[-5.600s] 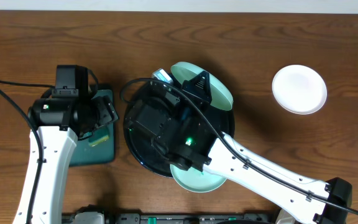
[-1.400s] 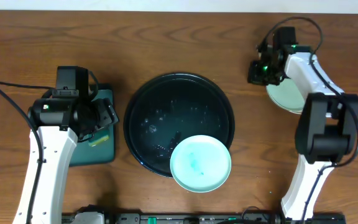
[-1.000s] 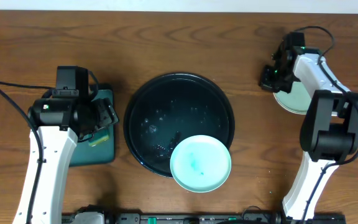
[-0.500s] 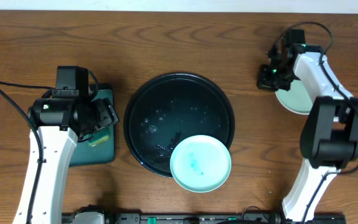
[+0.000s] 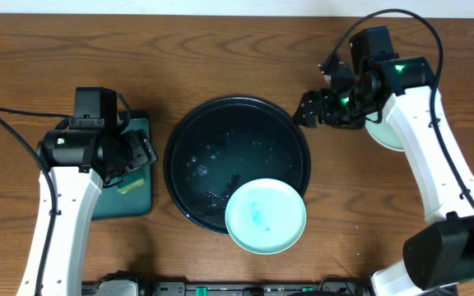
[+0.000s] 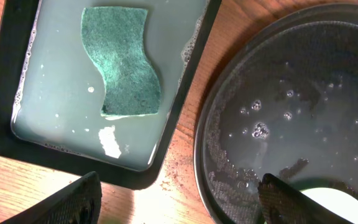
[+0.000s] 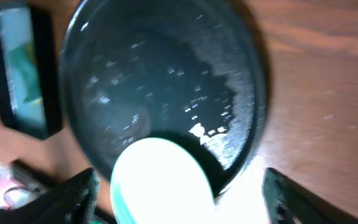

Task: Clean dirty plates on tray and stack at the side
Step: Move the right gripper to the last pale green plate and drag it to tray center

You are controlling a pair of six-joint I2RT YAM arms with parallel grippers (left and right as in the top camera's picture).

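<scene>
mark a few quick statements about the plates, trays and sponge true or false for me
1. A green sponge lies in the small tray of cloudy water. True.
2. Two plates sit on the round tray. False: only one pale green plate is on it.
3. The right gripper is carrying a plate. False: its jaws are wide apart and empty, near the far right rim of the round tray.
4. The plate sits at the near right edge of the round tray and sticks out past the rim. True.
</scene>
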